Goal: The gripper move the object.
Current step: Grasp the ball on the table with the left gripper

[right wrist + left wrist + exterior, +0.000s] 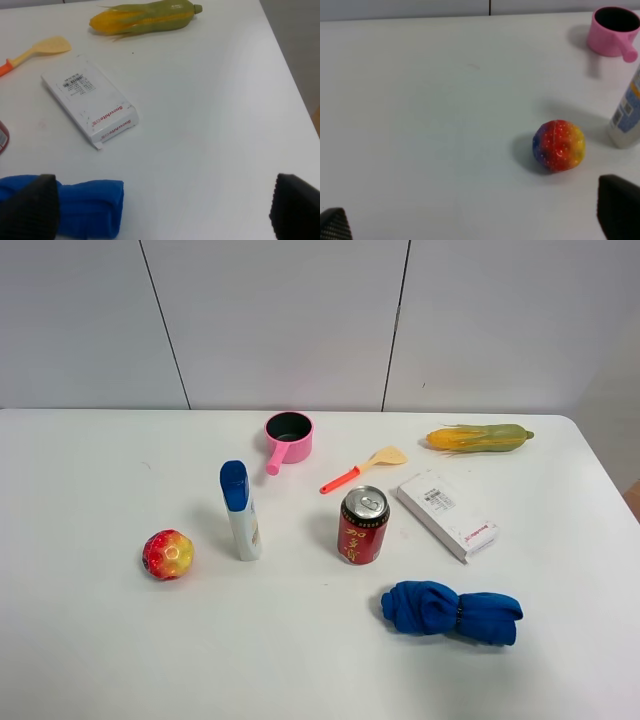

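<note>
The object, a small bumpy ball [168,554] coloured red fading to yellow, rests on the white table [90,640] at the left, beside a white bottle. In the left wrist view the ball [559,145] lies ahead of my left gripper [476,220], nearer one finger; the jaws are wide apart and empty. My right gripper [162,210] is also open and empty, with one fingertip [30,205] over a blue cloth. Neither arm shows in the exterior high view.
A white bottle with a blue cap [240,510] stands right of the ball. A pink pot [288,436], an orange spatula [362,470], a red soda can [363,526], a white box [447,514], a corn cob [478,437] and a blue cloth [450,612] lie on the table.
</note>
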